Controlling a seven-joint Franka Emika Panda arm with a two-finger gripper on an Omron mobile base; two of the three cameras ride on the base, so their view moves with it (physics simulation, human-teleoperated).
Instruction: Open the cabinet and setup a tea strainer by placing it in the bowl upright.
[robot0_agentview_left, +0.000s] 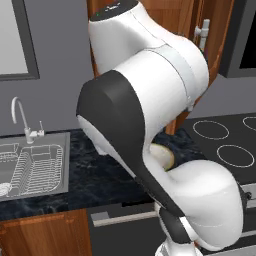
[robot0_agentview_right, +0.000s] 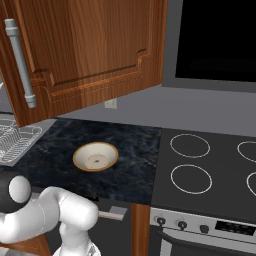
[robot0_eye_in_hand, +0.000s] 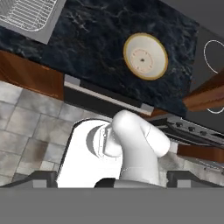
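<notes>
bowl (robot0_eye_in_hand: 145, 56) far below open gripper (robot0_eye_in_hand: 112, 178)

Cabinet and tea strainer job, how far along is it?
Done: the cabinet door appears swung open over the counter. In hand: nothing; the gripper is open, high above, looking down at the bowl. Left: the bowl is still empty, so the strainer must be fetched and set upright in it.

The arm (robot0_agentview_left: 150, 100) is built of thick, rounded, glossy white segments. A broad dark charcoal shell covers one joint, and a pale grey band rings the upper link.
</notes>
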